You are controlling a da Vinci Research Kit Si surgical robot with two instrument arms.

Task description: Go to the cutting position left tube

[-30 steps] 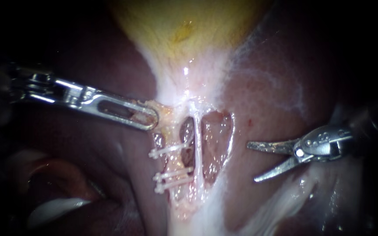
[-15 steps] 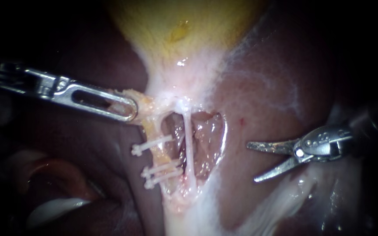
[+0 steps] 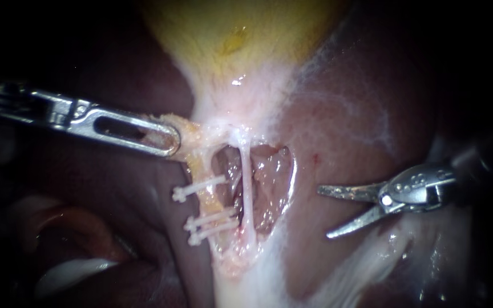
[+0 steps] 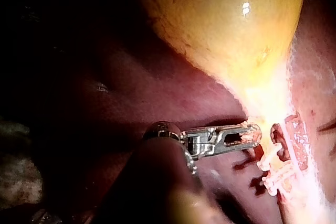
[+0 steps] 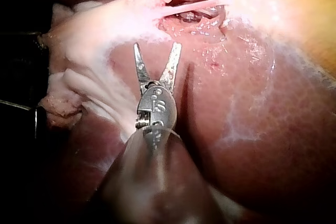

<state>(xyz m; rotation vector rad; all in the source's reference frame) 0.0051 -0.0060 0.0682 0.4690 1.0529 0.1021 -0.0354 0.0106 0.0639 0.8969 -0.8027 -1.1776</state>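
Bare dark-red liver surface [image 3: 306, 171] lies open between the parted jaws of the silver right instrument [image 3: 323, 213] and the opening in the tissue. Across that opening, the thin white tube [image 3: 246, 188] stands between this instrument and the yellowish left tube [image 3: 206, 204]. On the left tube, a bare stretch shows between the upper white clip [image 3: 198, 190] and the two lower white clips [image 3: 212, 222]. The slotted silver left instrument [image 3: 166, 142], jaws clamped on yellowish tissue [image 3: 188, 137], stays left of the opening.

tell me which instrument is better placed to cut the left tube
Right. The right instrument is open, free and faces the clipped left tube; the left instrument is shut on tissue above it.
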